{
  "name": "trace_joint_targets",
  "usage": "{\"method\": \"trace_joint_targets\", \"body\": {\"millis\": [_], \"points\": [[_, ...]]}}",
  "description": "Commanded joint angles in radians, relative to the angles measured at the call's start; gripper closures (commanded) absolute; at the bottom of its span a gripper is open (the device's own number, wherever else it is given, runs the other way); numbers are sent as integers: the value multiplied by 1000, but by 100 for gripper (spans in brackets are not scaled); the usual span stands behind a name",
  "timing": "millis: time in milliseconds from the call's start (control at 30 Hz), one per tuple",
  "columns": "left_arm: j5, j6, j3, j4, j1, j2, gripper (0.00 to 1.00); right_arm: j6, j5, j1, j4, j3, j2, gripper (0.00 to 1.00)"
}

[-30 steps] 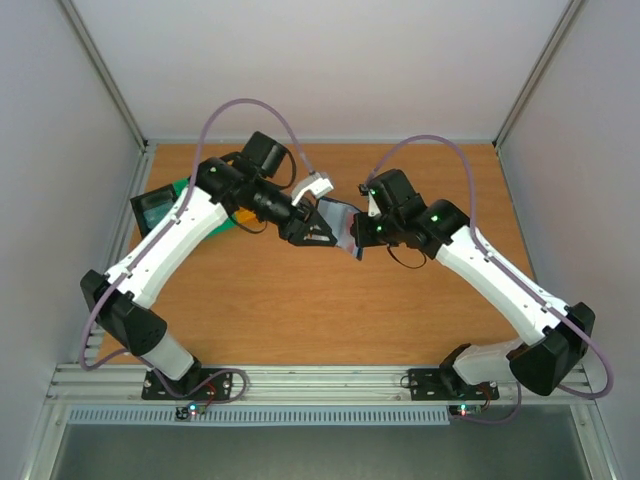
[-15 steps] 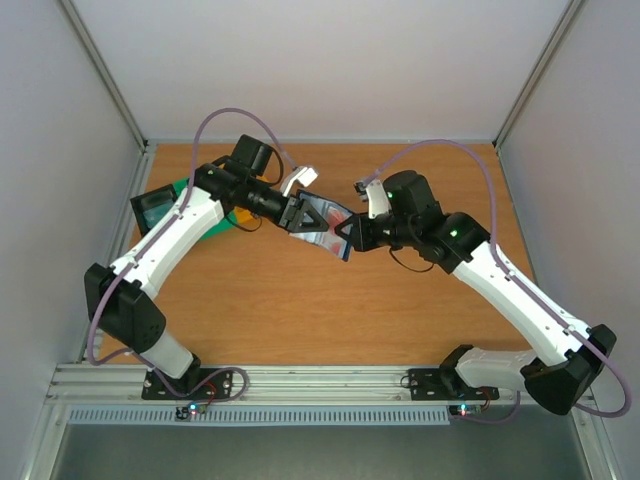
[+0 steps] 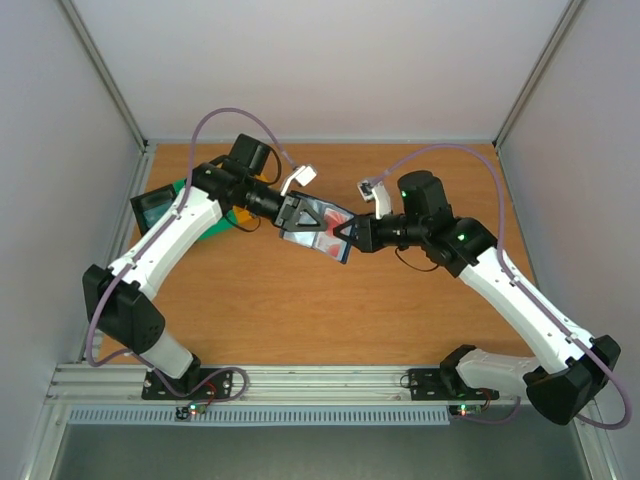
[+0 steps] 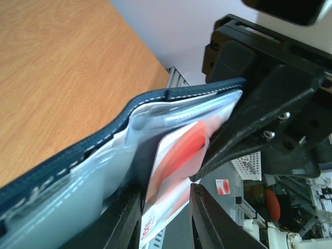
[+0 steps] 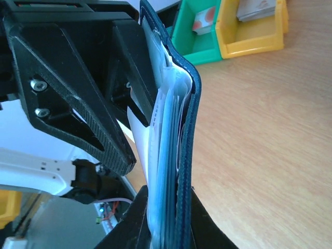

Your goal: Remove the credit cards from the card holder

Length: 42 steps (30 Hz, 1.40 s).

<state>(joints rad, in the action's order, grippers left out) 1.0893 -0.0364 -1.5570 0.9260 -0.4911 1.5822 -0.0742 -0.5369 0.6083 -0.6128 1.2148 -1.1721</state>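
The navy card holder [image 3: 334, 246] hangs in the air over the table's middle, between my two grippers. My right gripper [image 3: 351, 237] is shut on it; in the right wrist view its fingers [image 5: 139, 218] pinch the edge-on card holder [image 5: 185, 155]. A pale credit card with red marks [image 4: 179, 166] sticks out of the blue-grey pockets [image 4: 98, 176]. It lies between my left gripper's [image 4: 165, 193] narrowly spaced fingers, which are still partly open around it. From above the card [image 3: 322, 222] shows reddish beside the left gripper [image 3: 300, 217]. The card's white edge [image 5: 138, 137] shows beside the left fingers [image 5: 67, 98].
A green bin [image 3: 180, 194], a black bin [image 3: 150, 211] and a yellow bin [image 3: 241, 216] stand at the table's left, under the left arm. The green bin [image 5: 194, 32] and the yellow bin [image 5: 253, 32] hold cards. Grey walls close in the table.
The right arm has stretched leftwards and both grippers now meet on the card holder. The holder has shifted a little left and turned flatter, and the red-marked card now shows.
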Motion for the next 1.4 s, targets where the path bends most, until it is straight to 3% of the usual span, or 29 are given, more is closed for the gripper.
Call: {"method": "trace_joint_targets", "body": {"millis": [0,167,267,400,600,733,967,1100,1267,1367], "points": [[163,66,-35,30,-26,-28,76,27,-166,-14,214,-1,9,99],[205,131,-36,84,-26,-41,87,31,-176,-15,228,-6,7,99],[215,125,-34,69,-27,-41,99,33,-190,-15,232,-3,5,99],[210,107,-38,55,-26,-37,100,24,-187,-24,228,-9,11,98],[203,-88,20,-116,30,-40,100,47,-281,-63,303,-103,55,68],[200,-112,19,-121,41,-37,100,40,-316,-67,325,-133,75,61],[173,22,-28,14,65,-39,100,38,-354,-135,302,-164,102,60],[168,72,-25,37,68,-41,100,43,-402,-139,306,-166,103,78],[144,114,-32,71,79,-41,100,15,-402,-139,252,-150,110,77],[120,140,-30,85,106,-42,100,-10,-363,-143,194,-132,112,88]]}}
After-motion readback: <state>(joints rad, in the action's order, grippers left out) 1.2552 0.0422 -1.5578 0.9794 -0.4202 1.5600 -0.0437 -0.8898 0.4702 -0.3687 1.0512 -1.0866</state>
